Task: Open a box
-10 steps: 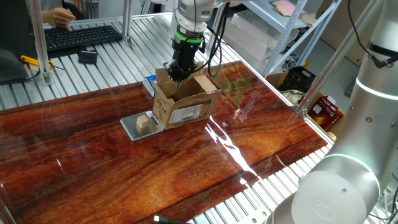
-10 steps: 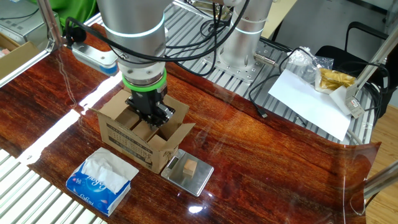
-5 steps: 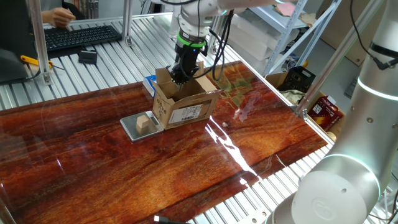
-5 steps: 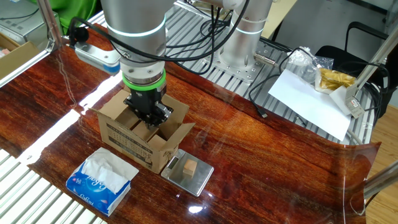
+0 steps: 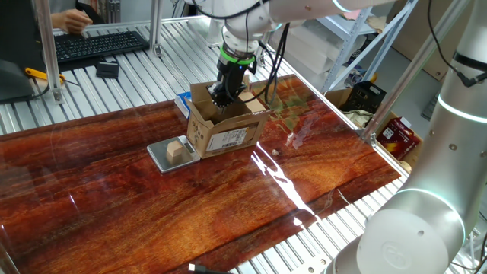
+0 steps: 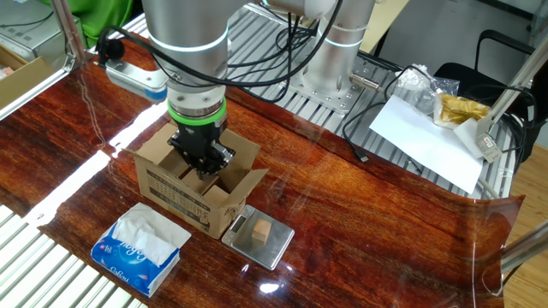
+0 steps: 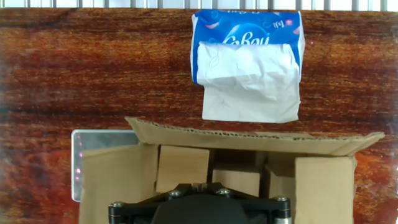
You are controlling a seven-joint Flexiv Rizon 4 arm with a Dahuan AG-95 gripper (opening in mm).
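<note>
The box [image 5: 228,129] is a small brown cardboard carton standing on the wooden table, its white barcode label [image 5: 233,138] facing one fixed camera. Its outer flaps stand up and splay outward, while wooden blocks lie lower inside. My gripper [image 6: 204,161] is shut, and its black tip reaches down into the box [image 6: 190,186] opening among the flaps. In the hand view the long far flap [image 7: 249,142] runs across the frame above my gripper [image 7: 194,185]. I cannot tell whether the tip touches a flap.
A blue-and-white tissue packet [image 6: 139,248] lies beside the box. A small silver scale [image 6: 276,247] carrying a tan wooden cube [image 6: 261,230] sits at the box's other side. Papers and a bag [image 6: 428,128] lie beyond the table, and a second arm's base [image 5: 415,228] stands at the table's near corner.
The gripper has shifted a little sideways within the box opening, and the arm leans slightly more. It has stayed shut. The box has not visibly moved.
</note>
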